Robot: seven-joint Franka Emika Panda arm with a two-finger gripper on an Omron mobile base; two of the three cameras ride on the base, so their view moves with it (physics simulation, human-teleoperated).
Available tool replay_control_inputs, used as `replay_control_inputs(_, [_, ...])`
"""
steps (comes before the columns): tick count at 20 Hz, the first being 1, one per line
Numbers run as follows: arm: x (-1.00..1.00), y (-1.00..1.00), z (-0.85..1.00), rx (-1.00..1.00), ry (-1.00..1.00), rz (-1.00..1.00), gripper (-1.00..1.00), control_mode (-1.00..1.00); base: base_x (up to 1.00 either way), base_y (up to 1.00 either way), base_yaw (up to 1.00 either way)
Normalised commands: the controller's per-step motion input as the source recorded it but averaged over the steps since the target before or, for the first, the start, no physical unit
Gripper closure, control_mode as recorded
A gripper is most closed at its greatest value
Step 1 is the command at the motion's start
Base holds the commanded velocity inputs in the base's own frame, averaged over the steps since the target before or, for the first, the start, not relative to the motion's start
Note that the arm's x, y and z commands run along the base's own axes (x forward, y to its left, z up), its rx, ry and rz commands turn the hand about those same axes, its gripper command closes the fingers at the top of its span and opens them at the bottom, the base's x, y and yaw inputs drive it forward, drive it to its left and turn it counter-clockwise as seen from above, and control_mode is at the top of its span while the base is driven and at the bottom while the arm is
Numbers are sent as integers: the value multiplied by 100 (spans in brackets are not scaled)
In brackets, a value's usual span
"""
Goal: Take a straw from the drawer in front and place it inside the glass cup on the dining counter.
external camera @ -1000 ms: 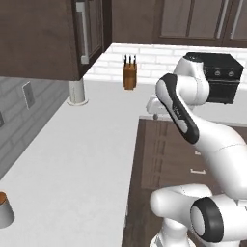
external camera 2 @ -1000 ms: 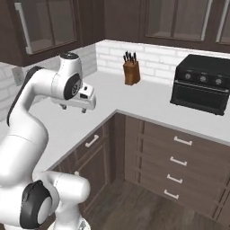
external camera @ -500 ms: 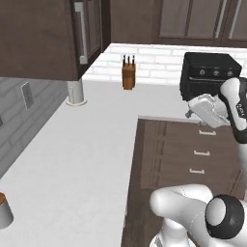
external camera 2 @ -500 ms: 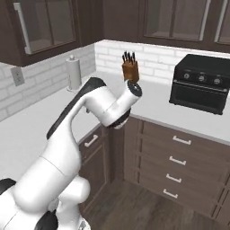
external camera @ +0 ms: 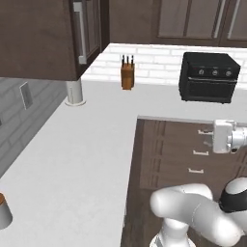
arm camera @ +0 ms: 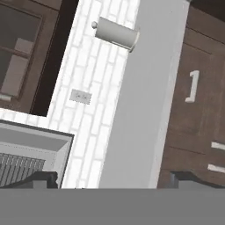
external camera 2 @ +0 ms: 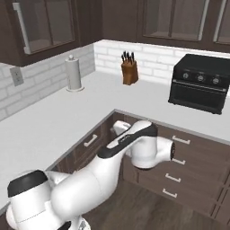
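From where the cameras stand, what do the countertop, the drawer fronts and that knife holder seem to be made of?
The countertop looks like smooth white stone or laminate: plain, matte, seamless. The drawer fronts seem dark brown stained wood, flat panels with small silver bar handles. The knife block appears warm orange-brown wood, holding dark-handled knives. All rendered, so finishes stay uncertain.

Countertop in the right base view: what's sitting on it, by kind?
Knife block: 1
Paper towel roll: 1
Black toaster oven: 1
Total: 3
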Motion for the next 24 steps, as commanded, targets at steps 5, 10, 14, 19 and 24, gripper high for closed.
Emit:
replay_control_inputs(5, [40, -6, -75, 35, -2, 11, -100, -100, 0, 0, 0])
replay_control_inputs(10, [30, 9, -53, 13, -13, 12, -100, -100, 0, 0, 0])
replay_control_inputs(14, [38, 18, -39, 0, -13, 9, -100, -100, 0, 0, 0])
replay_control_inputs(19, [51, 25, -36, -1, -6, 7, -100, -100, 0, 0, 0])
replay_control_inputs(24, [30, 36, -36, -1, -1, 2, -100, -100, 0, 0, 0])
